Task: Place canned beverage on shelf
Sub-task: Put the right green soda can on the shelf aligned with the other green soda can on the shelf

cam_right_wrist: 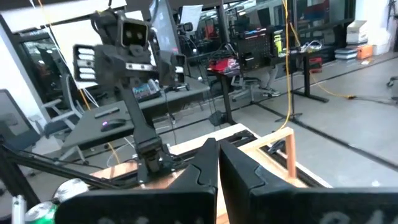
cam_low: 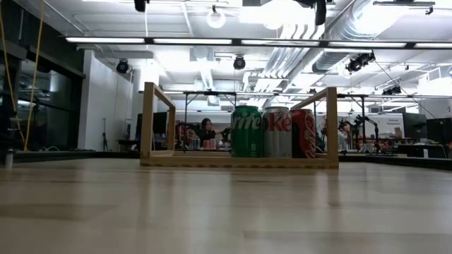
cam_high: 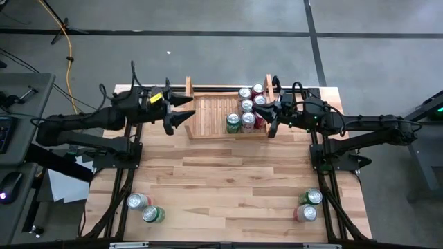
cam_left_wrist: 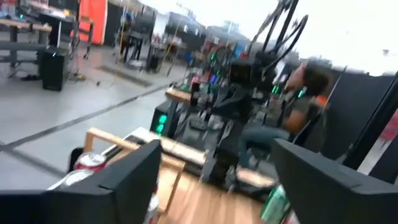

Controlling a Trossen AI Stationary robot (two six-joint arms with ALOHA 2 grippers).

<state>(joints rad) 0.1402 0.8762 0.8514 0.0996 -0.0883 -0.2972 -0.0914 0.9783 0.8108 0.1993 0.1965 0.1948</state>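
We see cans packed at the right of the low pale wooden slatted shelf [cam_high: 211, 114], leaving its left free, with the left pincer [cam_high: 185, 109] spread and the right pincer [cam_high: 271, 117] pressed together, both empty.

My shelf [cam_high: 211, 114] is pale wood with a slatted base, on a table [cam_high: 228, 180] of light striped planks. At its right end stand green [cam_high: 233, 123], silver [cam_high: 248, 120] and red cans [cam_high: 258, 90]. Near the table's front left corner lie a silver can [cam_high: 138, 201] and a green one [cam_high: 153, 214]; near the front right, a green [cam_high: 311, 197] and a silver [cam_high: 304, 213]. My arms are dark, the left with a yellow tag [cam_high: 155, 98].
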